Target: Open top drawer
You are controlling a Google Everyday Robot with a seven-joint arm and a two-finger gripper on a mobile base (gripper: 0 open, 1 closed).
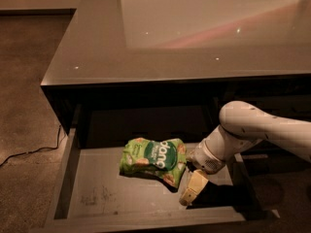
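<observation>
While the wide dark grey top drawer [99,186] stands drawn well out from the glossy grey bench [97,57], the pale pincer [192,189], opening I cannot tell, sits inside it beside a green crinkled snack bag [154,159], so careless withdrawal might snag the bag or knock the drawer back.

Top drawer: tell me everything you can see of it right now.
The top drawer is pulled well out from under the grey tabletop. Dark grey side walls, pale grey floor with faint smudges at front left. Its front lies at the picture's bottom edge, the pull out of sight. A green snack bag lies flat on the floor near the middle. The gripper reaches down inside at the right, close beside the bag; contact cannot be told.
</observation>
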